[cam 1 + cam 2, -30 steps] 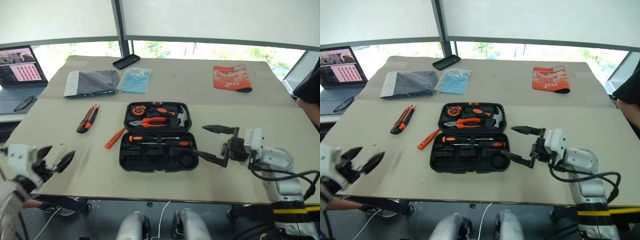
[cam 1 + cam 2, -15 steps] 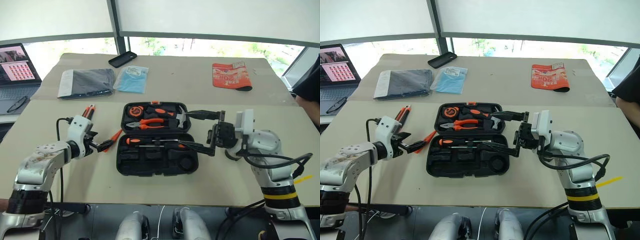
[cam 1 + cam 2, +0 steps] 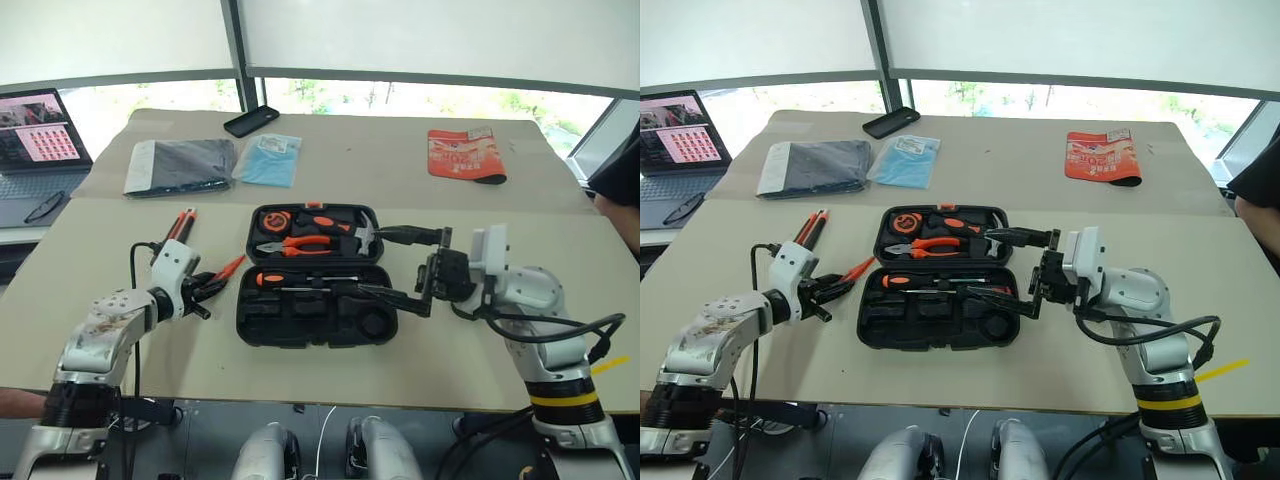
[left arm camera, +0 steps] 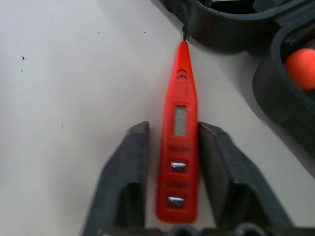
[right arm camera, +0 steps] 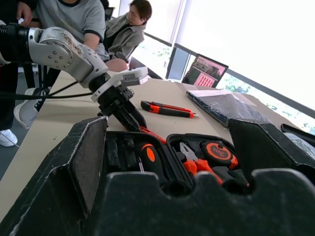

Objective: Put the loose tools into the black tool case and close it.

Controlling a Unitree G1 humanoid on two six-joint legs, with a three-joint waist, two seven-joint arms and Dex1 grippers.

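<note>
Two eye views: the black tool case lies open in the middle of the table. The left gripper is at a thin orange tool just left of the case. The right gripper hangs wide open over the case's right end. The utility knife lies further left.
Left wrist view: both fingers stand at the orange tool's sides, but it is not yet pinched. Its tip nearly touches the case wall.
Right wrist view: the case and the left gripper beyond it.
Handling: likely light, stiff, a bit slippery; best held mid-body.
</note>
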